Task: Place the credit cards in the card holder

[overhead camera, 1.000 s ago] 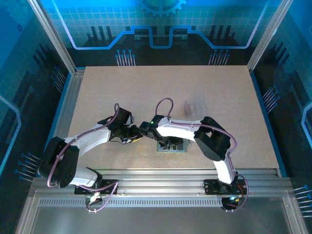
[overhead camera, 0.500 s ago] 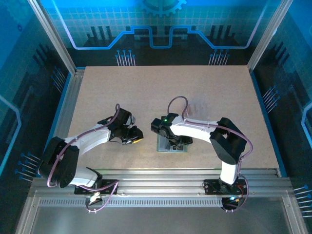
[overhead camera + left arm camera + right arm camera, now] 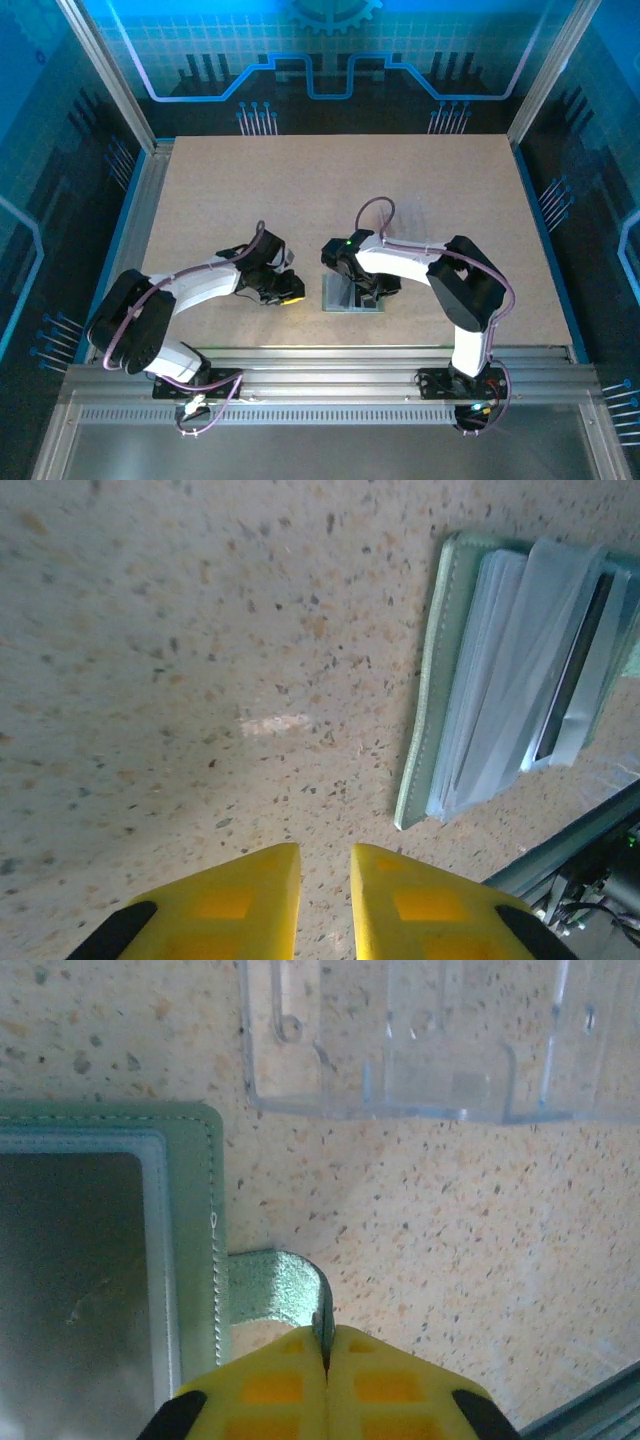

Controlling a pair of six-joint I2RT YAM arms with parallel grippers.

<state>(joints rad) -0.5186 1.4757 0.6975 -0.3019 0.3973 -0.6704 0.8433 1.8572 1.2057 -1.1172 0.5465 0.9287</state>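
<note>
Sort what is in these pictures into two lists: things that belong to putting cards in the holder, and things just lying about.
Belongs to the job: card holder, its side tab pinched in the shut right gripper; left gripper, jaws slightly apart, empty.
Just lying about: clear plastic piece, apart from the holder.

The table (image 3: pixel 330 190) is a pale beige board, speckled with dark and tan flecks in the wrist views, framed by aluminium rails (image 3: pixel 330 375) along its near edge and sides. 2 slanting metal posts (image 3: pixel 102 65) rise at the far corners. Glassy walls (image 3: pixel 40 200) glow blue, with a circuit-line pattern (image 3: pixel 190 98) and a gear motif (image 3: pixel 335 10) at the back.
</note>
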